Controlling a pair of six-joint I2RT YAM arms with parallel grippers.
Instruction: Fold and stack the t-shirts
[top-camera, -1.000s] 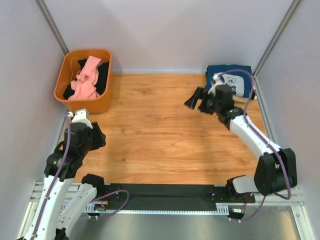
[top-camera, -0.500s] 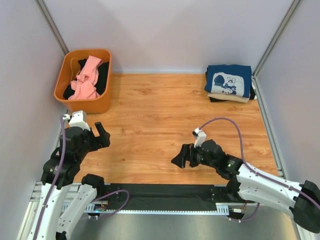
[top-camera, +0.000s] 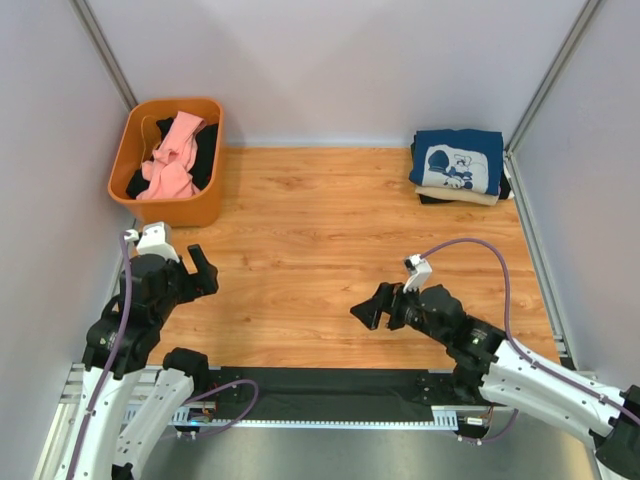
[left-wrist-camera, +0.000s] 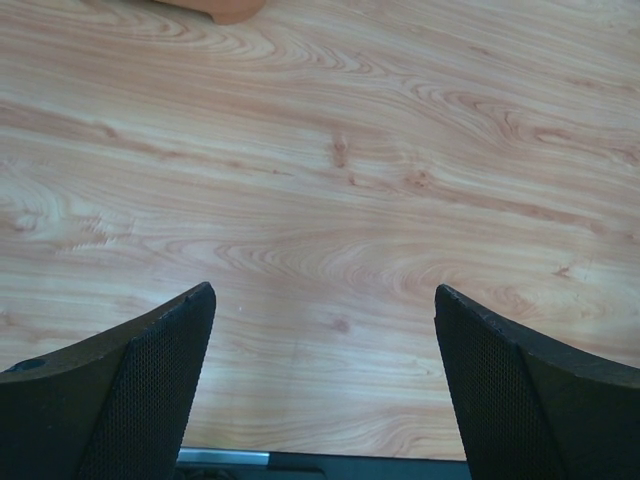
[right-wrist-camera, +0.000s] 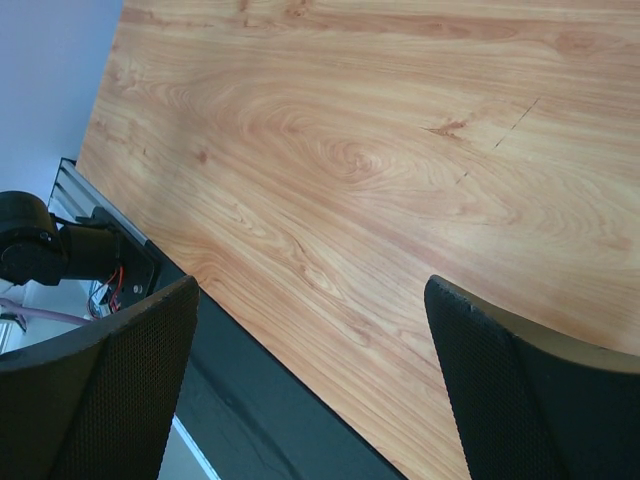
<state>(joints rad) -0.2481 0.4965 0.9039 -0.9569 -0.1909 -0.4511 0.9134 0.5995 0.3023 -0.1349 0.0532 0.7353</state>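
Note:
A folded navy t-shirt (top-camera: 458, 160) with a pale cartoon print lies on top of a stack at the back right. A tan t-shirt (top-camera: 468, 198) and a black edge (top-camera: 424, 197) show under it. A pink t-shirt (top-camera: 170, 160) and a black t-shirt (top-camera: 206, 155) lie crumpled in the orange basket (top-camera: 190, 212). My left gripper (top-camera: 195, 275) is open and empty over bare wood near the basket, as the left wrist view (left-wrist-camera: 322, 292) shows. My right gripper (top-camera: 378, 308) is open and empty low over the front middle of the table, as the right wrist view (right-wrist-camera: 311, 285) shows.
The basket stands at the back left; its corner shows in the left wrist view (left-wrist-camera: 215, 8). A black rail (top-camera: 330, 385) runs along the near edge and shows in the right wrist view (right-wrist-camera: 260, 400). Grey walls close in the left, back and right.
My right arm has drawn back from the stack at the back right to the front middle, with nothing in its jaws. My left gripper has opened wider.

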